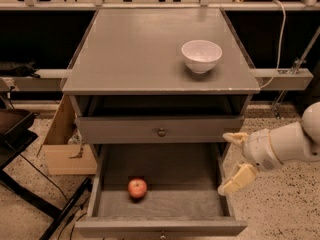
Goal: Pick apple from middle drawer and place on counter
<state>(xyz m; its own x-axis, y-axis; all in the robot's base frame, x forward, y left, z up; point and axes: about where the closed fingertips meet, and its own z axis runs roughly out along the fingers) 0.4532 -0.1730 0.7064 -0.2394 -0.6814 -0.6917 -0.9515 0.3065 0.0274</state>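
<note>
The red apple (137, 188) lies on the grey floor of the open middle drawer (165, 199), left of centre and near the front. The counter (150, 54) is the flat grey top of the cabinet above. My gripper (231, 161) is at the drawer's right wall, a little above it, pointing left. Its two cream fingers are spread apart and hold nothing. The apple is well to the left of the gripper.
A white bowl (201, 55) stands on the counter at the right. A shut drawer front with a brass knob (161, 132) sits above the open drawer. A cardboard box (62, 144) and a black frame (30, 184) stand on the floor at the left.
</note>
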